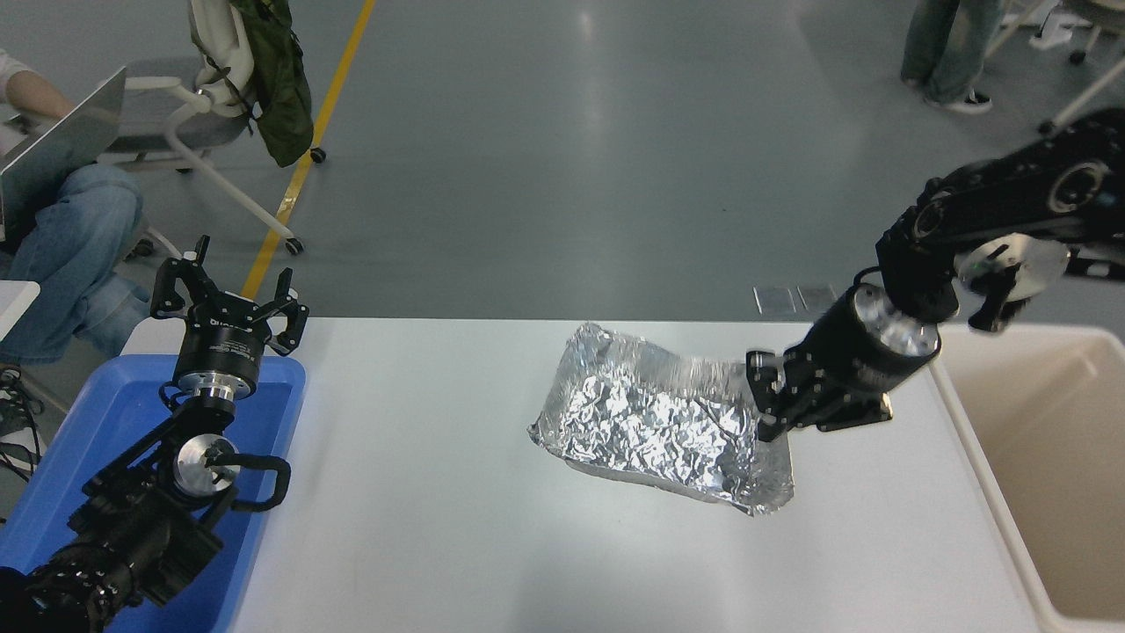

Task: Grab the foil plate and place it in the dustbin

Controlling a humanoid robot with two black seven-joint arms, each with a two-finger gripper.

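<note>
The foil plate (655, 422), shiny crinkled silver with a raised rim, hangs lifted above the white table (439, 527), tilted with its inside toward the camera. My right gripper (763, 400) is shut on the plate's right rim, the black arm reaching in from the upper right. The dustbin (1046, 457), a large beige bin with a thick rim, stands at the table's right end, to the right of the held plate. My left gripper (230, 294) stays open and parked over the blue tray at the lower left.
A blue plastic tray (114, 422) sits at the table's left end under the left arm. A seated person (61, 229) with a laptop is at the far left, beside a chair (220, 105). Another person's legs (954, 44) stand at the top right.
</note>
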